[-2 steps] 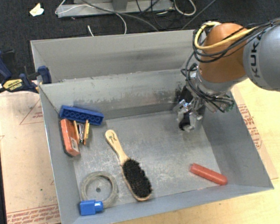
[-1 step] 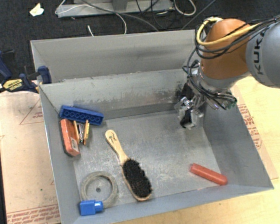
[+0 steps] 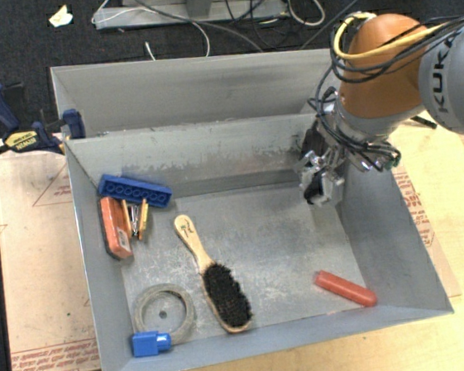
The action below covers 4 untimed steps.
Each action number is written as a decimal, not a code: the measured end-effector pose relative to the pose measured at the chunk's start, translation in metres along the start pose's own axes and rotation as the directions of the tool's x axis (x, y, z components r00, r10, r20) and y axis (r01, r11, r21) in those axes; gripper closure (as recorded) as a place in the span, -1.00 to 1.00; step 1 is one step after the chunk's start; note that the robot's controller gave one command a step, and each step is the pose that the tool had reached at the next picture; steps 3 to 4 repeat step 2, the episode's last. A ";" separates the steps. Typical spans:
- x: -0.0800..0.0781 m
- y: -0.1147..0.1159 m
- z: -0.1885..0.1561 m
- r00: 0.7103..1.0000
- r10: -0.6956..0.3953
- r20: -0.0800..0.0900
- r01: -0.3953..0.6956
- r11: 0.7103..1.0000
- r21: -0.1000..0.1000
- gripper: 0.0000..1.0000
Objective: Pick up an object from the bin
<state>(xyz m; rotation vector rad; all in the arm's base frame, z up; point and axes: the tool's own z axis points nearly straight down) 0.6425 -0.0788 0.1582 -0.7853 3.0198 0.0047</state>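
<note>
My gripper (image 3: pixel 319 190) hangs over the bin's back right part, above bare floor, with nothing seen between its fingers. A red cylinder-shaped stick (image 3: pixel 344 287) lies on the floor to the front right, well below the gripper. A wooden brush with black bristles (image 3: pixel 215 277) lies in the front middle, its handle pointing toward the back left.
On the left side lie a blue toothed bar (image 3: pixel 134 191), an orange-red flat object (image 3: pixel 115 228) with small metal pieces (image 3: pixel 138 218) beside it, and a clear tape roll beside a small blue block (image 3: pixel 159 315) at the front left. The orange-covered arm reaches in from the right.
</note>
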 end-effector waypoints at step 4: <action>-0.003 -0.001 -0.050 1.000 0.002 0.005 -0.002 1.000 0.003 1.00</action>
